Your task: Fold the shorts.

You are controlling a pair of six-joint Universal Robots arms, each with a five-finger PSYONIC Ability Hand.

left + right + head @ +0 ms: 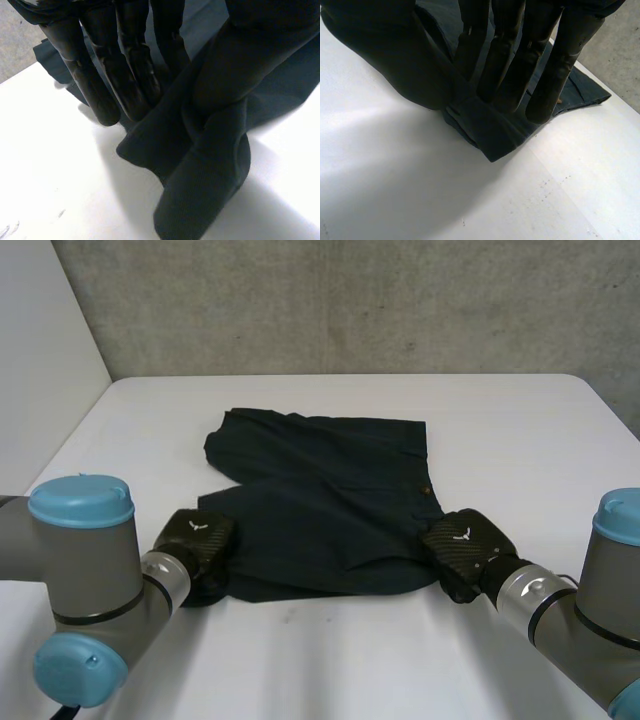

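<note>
Plainly, in the head view the dark shorts (pixel 330 500) lay spread across the middle of the white tabletop (pixel 520 440), with a notch in their edge toward the left of the frame. The left robot hand (pixel 198 538) sat on the lower-left corner of the cloth and the right robot hand (pixel 465 540) on the lower-right corner, each at the near edge. A grey wall (pixel 350 300) ran across the top of the frame.

In the left wrist view the left robot hand (pixel 107 75) reached down with fairly straight fingers. A fold of the shorts (pixel 200 175) was gathered between them and the thumb (the thumb itself was bare, with fabric bunched at its tip), so the cloth was pinched. The bunched fold hung just past the fingertips, over the tabletop (pixel 60 175).

In the right wrist view the right robot hand (pixel 505 55) held a corner of the shorts (pixel 490 132) nipped between straight fingers and thumb. The tip of that corner poked out just beyond the fingertips, above the tabletop (pixel 420 190).
</note>
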